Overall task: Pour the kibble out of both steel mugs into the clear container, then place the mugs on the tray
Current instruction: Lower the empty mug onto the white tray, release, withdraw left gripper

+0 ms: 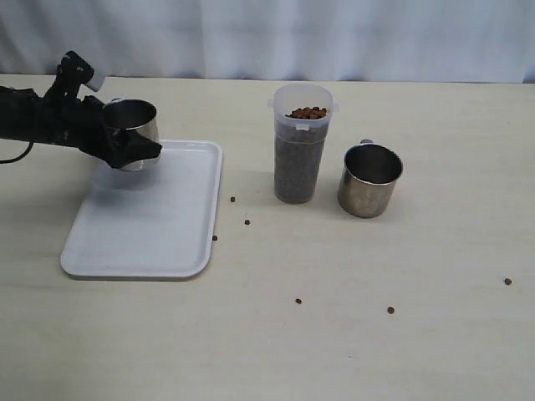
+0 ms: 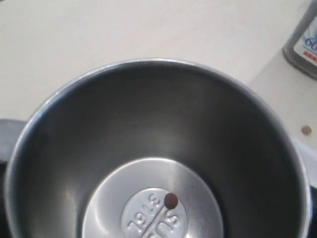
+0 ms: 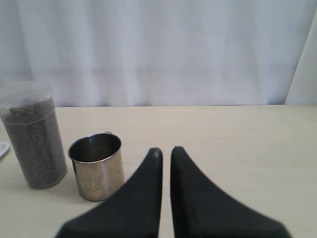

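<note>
The left gripper [image 1: 125, 152] was clamped on the held steel mug [image 1: 131, 119], upright at the far left corner of the tray [image 1: 150, 242] with a single pellet [image 2: 171, 200] on its bottom; whether it touched the tray could not be told. The clear container [image 1: 299, 167] stood beyond the tray's right edge, filled nearly to the rim with kibble [image 1: 308, 112], with the other steel mug [image 1: 369, 180] just beside it and stray pellets [image 1: 247, 222] on the table [image 1: 435, 334]. The right gripper [image 3: 165, 153] held nothing, its fingers almost together with a thin slit between
</note>
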Tool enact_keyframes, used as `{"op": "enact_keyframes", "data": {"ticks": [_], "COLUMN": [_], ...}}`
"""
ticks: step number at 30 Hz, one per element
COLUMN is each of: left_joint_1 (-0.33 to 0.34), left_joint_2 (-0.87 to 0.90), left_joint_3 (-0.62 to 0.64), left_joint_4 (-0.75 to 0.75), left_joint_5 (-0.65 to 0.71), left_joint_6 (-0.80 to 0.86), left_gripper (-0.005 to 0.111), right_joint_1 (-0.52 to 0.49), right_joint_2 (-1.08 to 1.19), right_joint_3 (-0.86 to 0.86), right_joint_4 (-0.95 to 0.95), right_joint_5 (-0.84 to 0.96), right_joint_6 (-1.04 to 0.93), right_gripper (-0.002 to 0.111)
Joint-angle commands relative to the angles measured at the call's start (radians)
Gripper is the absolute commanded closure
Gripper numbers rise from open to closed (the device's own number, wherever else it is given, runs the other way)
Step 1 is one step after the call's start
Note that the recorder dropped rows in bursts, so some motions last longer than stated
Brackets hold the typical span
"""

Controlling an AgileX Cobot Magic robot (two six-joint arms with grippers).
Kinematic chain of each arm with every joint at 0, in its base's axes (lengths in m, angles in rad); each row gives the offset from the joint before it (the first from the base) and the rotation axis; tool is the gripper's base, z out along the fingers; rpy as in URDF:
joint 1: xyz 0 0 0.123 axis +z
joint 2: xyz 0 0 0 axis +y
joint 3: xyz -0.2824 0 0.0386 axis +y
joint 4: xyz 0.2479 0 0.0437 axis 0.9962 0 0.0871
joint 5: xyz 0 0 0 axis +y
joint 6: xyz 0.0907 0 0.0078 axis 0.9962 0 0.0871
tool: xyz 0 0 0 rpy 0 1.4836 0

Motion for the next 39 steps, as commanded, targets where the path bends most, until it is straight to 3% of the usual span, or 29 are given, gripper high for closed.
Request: {"op": "enact_keyframes", "data": {"ticks": [1, 10, 12, 14, 16, 17, 28, 30, 33, 35, 39], "left_joint_1": [0.000, 0.000, 0.000, 0.000, 0.000, 0.000, 0.016, 0.016, 0.016, 0.016, 0.016], "left_joint_2": [0.034, 0.091, 0.091, 0.091, 0.091, 0.089, -0.115, -0.148, -0.215, -0.253, -0.343], "left_joint_3": [-0.017, -0.017, -0.017, -0.017, -0.017, -0.017, -0.017, -0.017, -0.017, -0.017, 0.000], "left_joint_4": [-0.124, -0.136, -0.099, -0.042, 0.023, 0.031, 0.295, 0.332, 0.415, 0.471, 0.593], "left_joint_5": [0.002, 0.044, 0.063, 0.050, 0.050, 0.052, 0.044, 0.044, 0.028, 0.027, 0.039], "left_joint_6": [0.031, 0.031, 0.031, 0.031, 0.026, 0.017, -0.431, -0.491, -0.655, -0.748, -0.896], "left_gripper": [0.107, 0.105, 0.090, 0.053, 0.024, 0.020, 0.018, 0.018, 0.032, 0.052, 0.108], "right_joint_1": [0.003, 0.003, 0.003, 0.003, 0.003, 0.003, 0.003, 0.003, 0.003, 0.003, 0.003], "right_joint_2": [-0.003, -0.003, -0.003, -0.003, -0.003, -0.003, -0.003, -0.003, -0.003, -0.003, -0.003], "right_joint_3": [0.003, 0.003, 0.003, 0.003, 0.003, 0.003, 0.003, 0.003, 0.003, 0.003, 0.003], "right_joint_4": [0.000, 0.000, 0.000, 0.000, 0.000, 0.000, 0.000, 0.000, 0.000, 0.000, 0.000], "right_joint_5": [-0.008, -0.008, -0.008, -0.008, -0.008, -0.008, -0.008, -0.008, -0.008, -0.008, -0.008], "right_joint_6": [-0.002, -0.002, -0.002, -0.002, -0.002, -0.002, -0.002, -0.002, -0.002, -0.002, -0.002], "right_gripper": [0.104, 0.104, 0.104, 0.104, 0.104, 0.104, 0.104, 0.104, 0.104, 0.104, 0.104]}}
